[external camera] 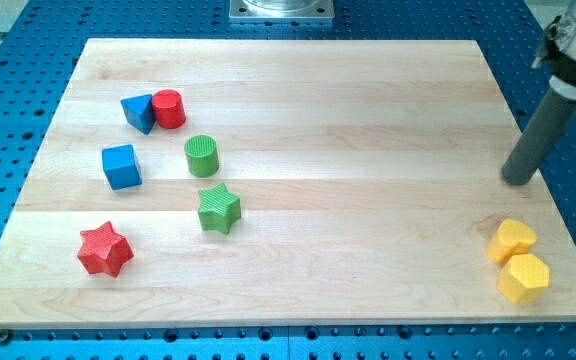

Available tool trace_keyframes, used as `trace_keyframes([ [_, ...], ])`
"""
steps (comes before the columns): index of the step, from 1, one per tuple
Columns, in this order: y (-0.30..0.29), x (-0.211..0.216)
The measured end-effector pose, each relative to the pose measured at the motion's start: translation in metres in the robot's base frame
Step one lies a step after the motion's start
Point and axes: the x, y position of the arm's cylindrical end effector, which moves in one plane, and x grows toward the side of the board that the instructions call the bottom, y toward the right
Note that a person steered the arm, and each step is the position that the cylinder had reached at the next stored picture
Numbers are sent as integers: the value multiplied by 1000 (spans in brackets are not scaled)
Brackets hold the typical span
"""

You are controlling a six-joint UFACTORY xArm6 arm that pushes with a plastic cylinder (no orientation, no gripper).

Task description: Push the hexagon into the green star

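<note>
The yellow hexagon [524,278] lies near the board's bottom right corner, touching a yellow heart-shaped block [512,241] just above it. The green star [218,209] lies left of the middle, far from the hexagon. My tip [516,180] is at the board's right edge, above the yellow heart and apart from it. It touches no block.
A green cylinder [201,156] stands just above the green star. A blue cube [121,166], a blue triangle [139,112] and a red cylinder [169,108] are at the upper left. A red star [104,249] is at the lower left. The wooden board [368,100] sits on a blue perforated table.
</note>
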Motion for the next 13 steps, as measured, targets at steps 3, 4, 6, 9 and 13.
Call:
trace_keyframes([
  [3,86,26],
  [4,61,94],
  [6,-12,139],
  [9,-31,153],
  [13,-192,113],
])
